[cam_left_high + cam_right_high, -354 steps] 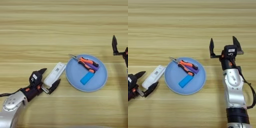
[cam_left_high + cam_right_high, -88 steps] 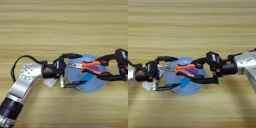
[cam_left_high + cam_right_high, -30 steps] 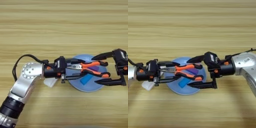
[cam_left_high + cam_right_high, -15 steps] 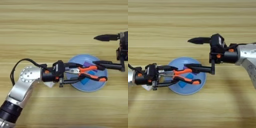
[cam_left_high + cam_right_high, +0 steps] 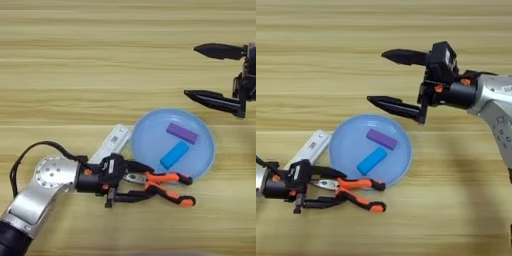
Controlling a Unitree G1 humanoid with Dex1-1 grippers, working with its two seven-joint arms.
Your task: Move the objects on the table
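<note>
The orange-and-black pliers [image 5: 167, 187] lie at the near edge of a light blue plate [image 5: 145, 137], handles pointing right. My left gripper [image 5: 134, 182] is shut on the pliers' metal nose, one black finger on each side. A small bright-blue block [image 5: 174, 155] lies on the plate. The long white bar [image 5: 111, 143] lies on the table just left of the plate, partly behind my left arm. My right gripper [image 5: 376, 76] hangs open beyond the plate's far right side, holding nothing.
A purple block [image 5: 381, 139] lies on the plate beside the blue one. My left arm's silver forearm [image 5: 42, 192] comes in from the lower left corner. The right arm [image 5: 491, 100] reaches in from the right edge.
My left gripper has pulled the pliers off the plate toward the near edge. The right gripper has drawn further back from the plate, still open. The purple block now shows.
</note>
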